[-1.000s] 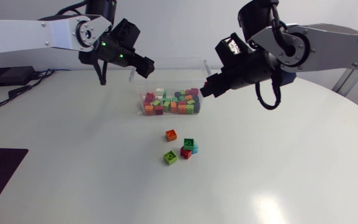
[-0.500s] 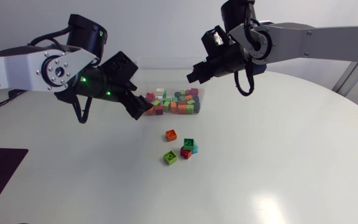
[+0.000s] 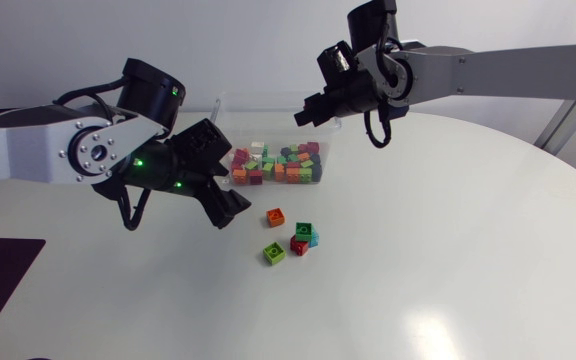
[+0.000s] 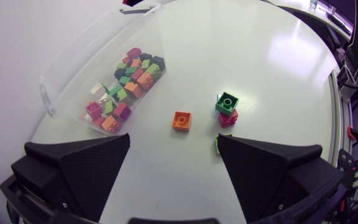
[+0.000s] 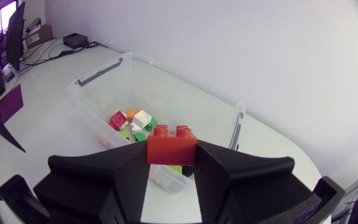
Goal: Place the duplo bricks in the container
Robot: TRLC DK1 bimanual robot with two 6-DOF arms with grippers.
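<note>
While the right gripper (image 5: 171,167) is clamped on a red brick (image 5: 171,149) near the container (image 5: 185,79), which only its wrist view shows, the left gripper (image 4: 174,154) is held open. An orange brick (image 4: 181,120) is seen ahead of it on the table (image 4: 260,62).

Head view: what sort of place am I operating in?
Probably a robot lab test bench rather than a home or factory: a round white table, my left arm and right arm over it, and a clear container with loose bricks set out beside it.
</note>
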